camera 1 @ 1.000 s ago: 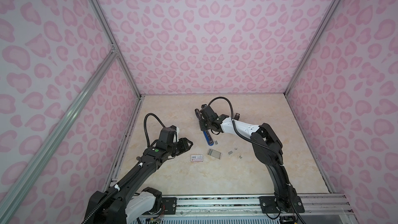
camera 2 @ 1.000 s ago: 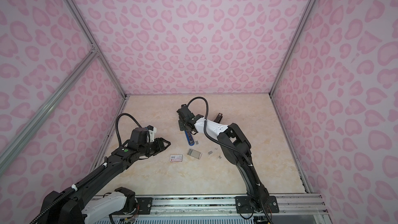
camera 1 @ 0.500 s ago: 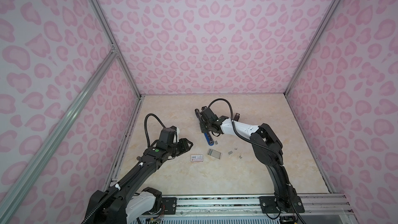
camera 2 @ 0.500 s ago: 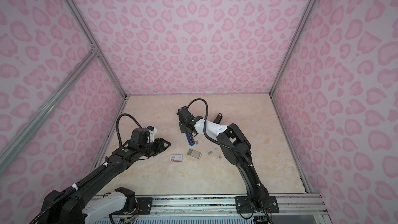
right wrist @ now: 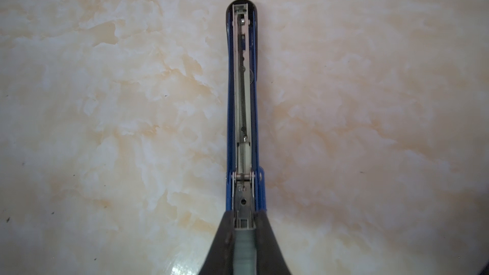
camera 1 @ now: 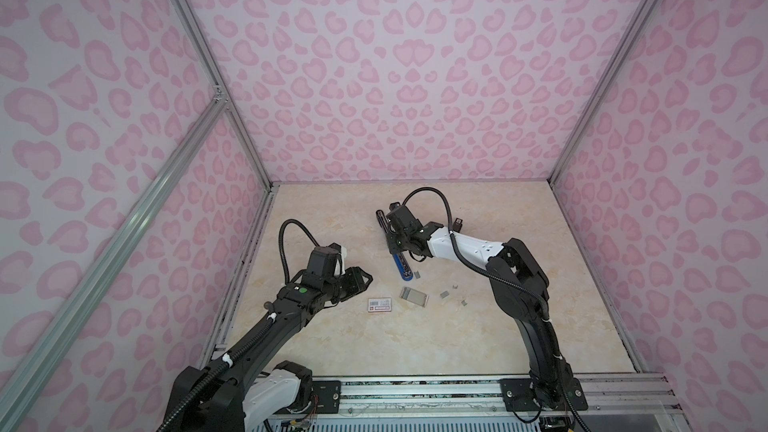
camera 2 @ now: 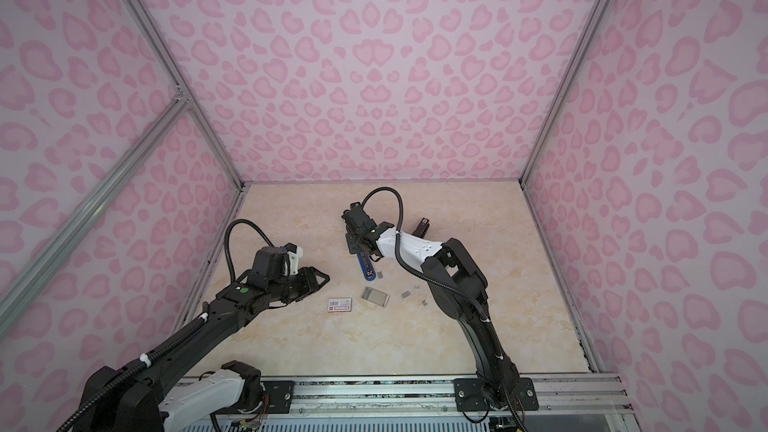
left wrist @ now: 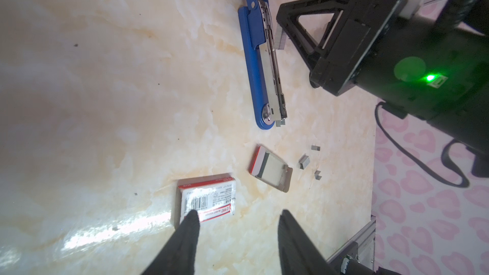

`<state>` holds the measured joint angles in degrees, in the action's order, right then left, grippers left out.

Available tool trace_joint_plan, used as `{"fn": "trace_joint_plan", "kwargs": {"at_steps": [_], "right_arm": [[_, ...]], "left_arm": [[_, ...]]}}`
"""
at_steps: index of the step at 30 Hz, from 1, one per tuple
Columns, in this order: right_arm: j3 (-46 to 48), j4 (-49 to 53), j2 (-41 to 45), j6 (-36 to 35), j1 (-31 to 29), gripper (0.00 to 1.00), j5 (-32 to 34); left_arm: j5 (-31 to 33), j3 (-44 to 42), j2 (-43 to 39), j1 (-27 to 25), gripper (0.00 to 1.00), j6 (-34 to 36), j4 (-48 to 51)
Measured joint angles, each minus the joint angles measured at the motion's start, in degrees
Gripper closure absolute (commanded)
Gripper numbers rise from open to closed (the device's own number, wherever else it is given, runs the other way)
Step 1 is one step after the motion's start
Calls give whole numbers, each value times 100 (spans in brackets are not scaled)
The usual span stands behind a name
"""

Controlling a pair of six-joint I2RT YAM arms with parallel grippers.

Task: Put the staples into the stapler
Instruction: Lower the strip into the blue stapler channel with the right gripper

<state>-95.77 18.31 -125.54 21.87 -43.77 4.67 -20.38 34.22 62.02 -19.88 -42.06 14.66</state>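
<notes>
**At Mid-Frame: Insertion Step in Hand**

In the middle of both top views, the stapler (camera 1: 404,272) is seen opened flat on the surface (camera 1: 415,347) under the right pincer (camera 1: 395,249). At the left wrist view's lower edge, the left pincer (left wrist: 236,215) is shown released. At the right wrist view's bottom centre, the staples (right wrist: 244,250) are clenched just over the stapler. Insertion is judged in hand, calling for square seating, then release.

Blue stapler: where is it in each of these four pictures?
In a top view: the blue stapler lies centrally, partly under the right hand.
In a top view: the same spot.
Left wrist: beyond the white-and-red box, beside that hand.
Right wrist: mid-picture, stretching away from the hand.
Shared landmark: the right hand holding a staple strip.
</notes>
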Motion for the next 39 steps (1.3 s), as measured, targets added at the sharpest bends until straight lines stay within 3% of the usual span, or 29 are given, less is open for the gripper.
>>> {"fn": "trace_joint_plan", "kwargs": {"at_steps": [18,24,39], "right_arm": [[271,-144,4,0,-81,85,153],[308,-125,74,2,-122,69,197],[-391,155,-254,-109,-81,63,-68]], "left_arm": [[-2,-35,-74,0,48,0,0],[-4,-39,-98,0,48,0,0],[-15,-103,-186,0,48,0,4]]}}
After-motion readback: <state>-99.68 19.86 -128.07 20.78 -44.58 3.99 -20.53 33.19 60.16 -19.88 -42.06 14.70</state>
